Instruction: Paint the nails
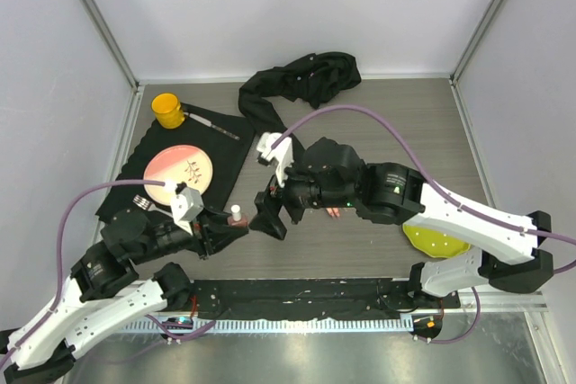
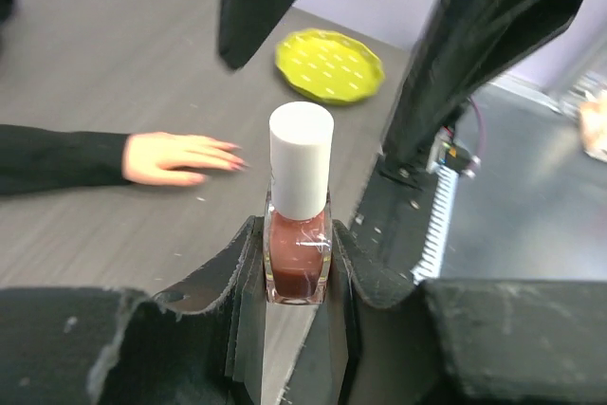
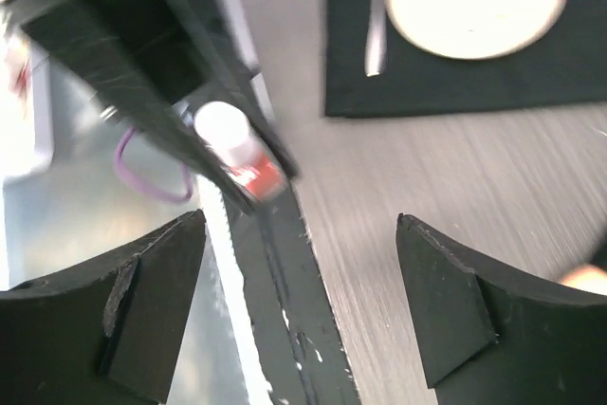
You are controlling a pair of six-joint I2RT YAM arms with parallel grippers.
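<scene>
Zero painting yet, I'd judge: left fingers (image 2: 232, 277) clamp white-capped red polish bottle (image 2: 299, 234); right fingers (image 3: 142, 282) spread wide nearby. Pinkish-red nails (image 2: 233, 156) on pale mannequin hand (image 2: 175, 158) lie flat on grey desk (image 2: 114, 54).

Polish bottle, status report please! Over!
Left gripper shut on polish bottle, cap on. Right gripper open beside it. Nails uncovered; nothing between.

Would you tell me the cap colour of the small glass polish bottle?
White cap; clearest in left wrist view.
</scene>
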